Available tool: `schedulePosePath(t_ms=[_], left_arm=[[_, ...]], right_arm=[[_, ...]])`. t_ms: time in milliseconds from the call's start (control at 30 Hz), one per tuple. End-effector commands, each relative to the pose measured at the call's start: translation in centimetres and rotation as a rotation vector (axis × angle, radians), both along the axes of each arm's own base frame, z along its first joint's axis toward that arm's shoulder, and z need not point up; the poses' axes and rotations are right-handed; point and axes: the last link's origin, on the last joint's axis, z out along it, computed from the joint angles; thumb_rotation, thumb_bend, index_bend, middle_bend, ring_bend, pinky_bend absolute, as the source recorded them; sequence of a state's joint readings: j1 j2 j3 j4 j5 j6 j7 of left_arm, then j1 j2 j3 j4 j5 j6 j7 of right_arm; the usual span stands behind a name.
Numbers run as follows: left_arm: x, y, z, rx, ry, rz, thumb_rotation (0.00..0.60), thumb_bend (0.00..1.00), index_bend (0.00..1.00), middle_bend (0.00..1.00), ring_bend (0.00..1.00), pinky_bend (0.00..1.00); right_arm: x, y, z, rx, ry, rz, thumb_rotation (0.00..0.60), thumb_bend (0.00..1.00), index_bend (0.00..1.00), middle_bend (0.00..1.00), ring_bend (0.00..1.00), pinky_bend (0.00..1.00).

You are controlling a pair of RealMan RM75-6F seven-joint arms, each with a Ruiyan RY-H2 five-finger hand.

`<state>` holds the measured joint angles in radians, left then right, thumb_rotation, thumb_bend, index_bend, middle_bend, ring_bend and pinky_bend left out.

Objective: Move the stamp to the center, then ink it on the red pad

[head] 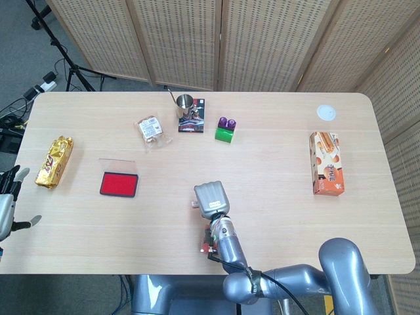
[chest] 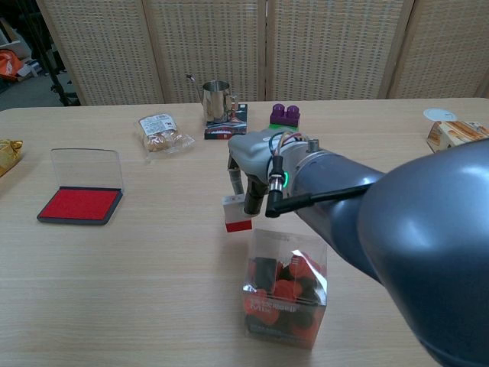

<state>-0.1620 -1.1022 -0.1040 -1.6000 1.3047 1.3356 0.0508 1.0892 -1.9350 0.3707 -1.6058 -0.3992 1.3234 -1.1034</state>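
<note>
My right hand (chest: 256,164) (head: 211,197) holds the stamp (chest: 238,213), a small white block with a red base, above the middle of the table. In the head view only a sliver of the stamp (head: 195,204) shows at the hand's left edge. The red ink pad (head: 119,184) (chest: 80,205) lies to the left with its clear lid (chest: 86,168) standing open behind it. My left hand (head: 8,203) hangs open off the table's left edge, holding nothing.
A clear box of red items (chest: 286,287) stands just in front of my right hand. At the back are a metal cup (head: 185,104), a snack bag (head: 150,128) and a green-and-purple block (head: 225,130). A gold packet (head: 54,161) lies far left, an orange box (head: 327,163) far right.
</note>
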Motion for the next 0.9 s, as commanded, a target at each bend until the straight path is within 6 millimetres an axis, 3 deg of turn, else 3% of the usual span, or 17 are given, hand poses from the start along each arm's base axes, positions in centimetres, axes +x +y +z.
schedulePosePath(t_ms=[33, 400, 900], left_arm=[[-0.1, 0.1, 0.1, -0.001, -0.003, 0.004, 0.6, 0.0, 0.0, 0.0, 0.0, 0.0], [-0.4, 0.5, 0.2, -0.005, -0.015, 0.024, 0.6, 0.0, 0.0, 0.0, 0.0, 0.0], [-0.4, 0.5, 0.6, 0.0, -0.034, 0.029, 0.6, 0.0, 0.0, 0.0, 0.0, 0.0]], right_arm=[[0.3, -0.2, -0.6, 0.002, 0.0, -0.014, 0.6, 0.47, 0.54, 0.89, 0.93, 1.0], [0.7, -1.0, -2.0, 0.003, -0.019, -0.063, 0.6, 0.47, 0.54, 0.89, 0.93, 1.0], [0.5, -1.8, -2.2, 0.003, -0.069, -0.127, 0.6, 0.47, 0.54, 0.89, 0.93, 1.0]])
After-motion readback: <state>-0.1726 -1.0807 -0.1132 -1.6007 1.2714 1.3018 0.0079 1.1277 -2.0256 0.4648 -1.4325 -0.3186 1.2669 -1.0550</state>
